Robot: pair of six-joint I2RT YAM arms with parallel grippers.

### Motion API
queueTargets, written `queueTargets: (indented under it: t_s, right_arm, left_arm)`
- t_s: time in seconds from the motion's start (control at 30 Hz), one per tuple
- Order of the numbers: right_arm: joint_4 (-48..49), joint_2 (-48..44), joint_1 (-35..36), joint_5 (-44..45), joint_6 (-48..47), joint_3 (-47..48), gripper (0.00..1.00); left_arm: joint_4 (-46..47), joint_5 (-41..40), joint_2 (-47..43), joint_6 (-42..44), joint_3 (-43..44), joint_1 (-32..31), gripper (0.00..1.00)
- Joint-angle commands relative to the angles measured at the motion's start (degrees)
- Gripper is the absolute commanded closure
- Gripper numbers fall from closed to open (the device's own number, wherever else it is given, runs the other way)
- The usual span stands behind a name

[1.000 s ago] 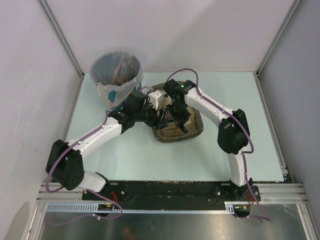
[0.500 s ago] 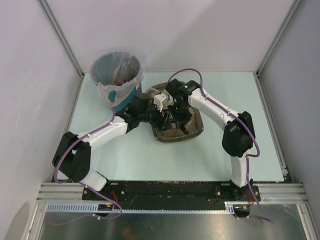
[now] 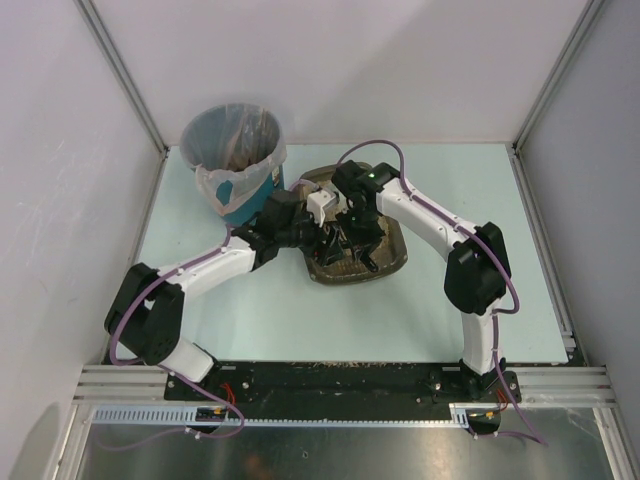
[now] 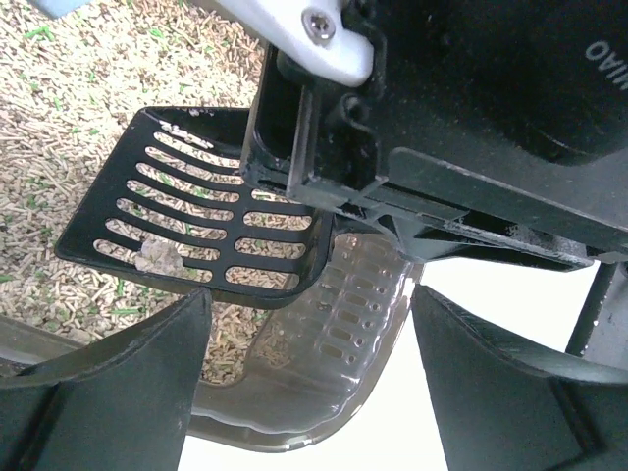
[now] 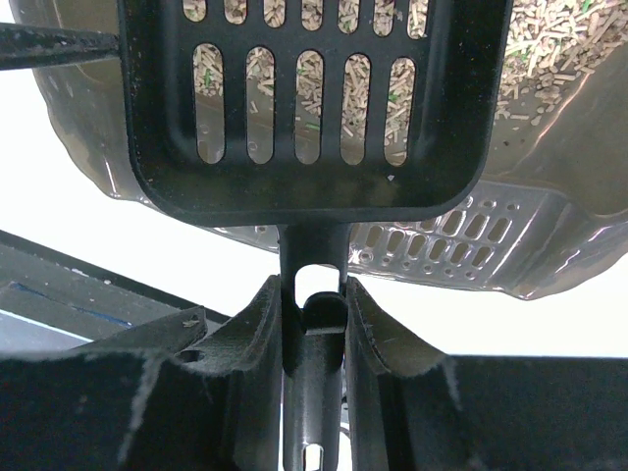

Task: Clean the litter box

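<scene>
The litter box [image 3: 388, 260] is a shallow grey-brown tray of beige granules at the table's middle back. My right gripper [image 3: 358, 238] hangs over it, shut on the handle [image 5: 314, 257] of a black slotted scoop [image 5: 314, 108]. The scoop is held just above the granules, near the tray's rim [image 5: 549, 226]. In the left wrist view the scoop [image 4: 196, 226] carries one small pale clump [image 4: 159, 257]. My left gripper [image 3: 318, 232] is open at the tray's left side. A rounded corner of the tray [image 4: 294, 417] shows between its fingers [image 4: 108, 392], with nothing held.
A round teal bin [image 3: 235, 165] with a clear liner stands at the back left, close to the left arm's wrist. White walls with metal posts close in the table on the left, back and right. The pale table [image 3: 470, 200] lies bare to the right of the tray.
My left arm has moved only slightly, its gripper still at the tray's left side. My right gripper and the scoop have shifted slightly over the tray.
</scene>
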Motion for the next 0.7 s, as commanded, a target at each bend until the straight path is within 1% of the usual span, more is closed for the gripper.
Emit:
queueTargets:
  t_s: [0.0, 0.2, 0.23, 0.27, 0.33, 0.47, 0.5, 0.53, 0.6, 0.67]
  right_arm:
    - [0.2, -3.4, 1.2, -4.5, -1.2, -0.3, 1.0]
    - [-0.1, -3.1, 1.3, -4.8, -1.1, -0.4, 1.0]
    - [0.0, -3.1, 1.4, -4.8, -1.2, -0.4, 1.0]
    - [-0.1, -3.1, 1.3, -4.8, -1.0, -0.5, 1.0]
    - [-0.1, -3.3, 1.3, -4.6, -0.8, -0.7, 1.0]
    - [0.7, -3.5, 1.4, -5.0, -0.4, -2.0, 1.0]
    - [0.8, -3.5, 1.5, -5.0, -0.4, -2.0, 1.0]
    - [0.8, -3.4, 1.5, -4.9, -0.4, -2.0, 1.0]
    - [0.7, -3.5, 1.5, -4.9, -0.3, -2.0, 1.0]
    - [1.0, -3.8, 1.5, -4.8, 0.0, -2.2, 1.0]
  left_arm:
    - [5.8, -0.9, -1.4, 3.4, 0.4, -0.7, 0.12]
    - [5.7, -1.8, -1.1, 3.8, 2.2, -1.0, 0.1]
    - [5.7, -2.4, -0.7, 4.3, 2.1, -1.0, 0.08]
    - [5.6, -4.5, -1.1, 4.7, 1.9, -1.2, 0.08]
    - [3.6, -5.6, -2.0, 6.1, 2.0, -1.2, 0.08]
    - [2.1, -6.1, -3.7, 6.9, 2.2, -1.3, 0.09]
    - [0.0, -6.5, -4.4, 6.6, 2.4, -1.4, 0.09]
    - [-0.5, -7.2, -4.6, 6.5, 2.9, -1.3, 0.11]
    - [-1.9, -8.7, -5.1, 6.7, 3.7, -1.6, 0.12]
    - [-2.2, -8.2, -4.8, 7.3, 4.7, -1.6, 0.13]
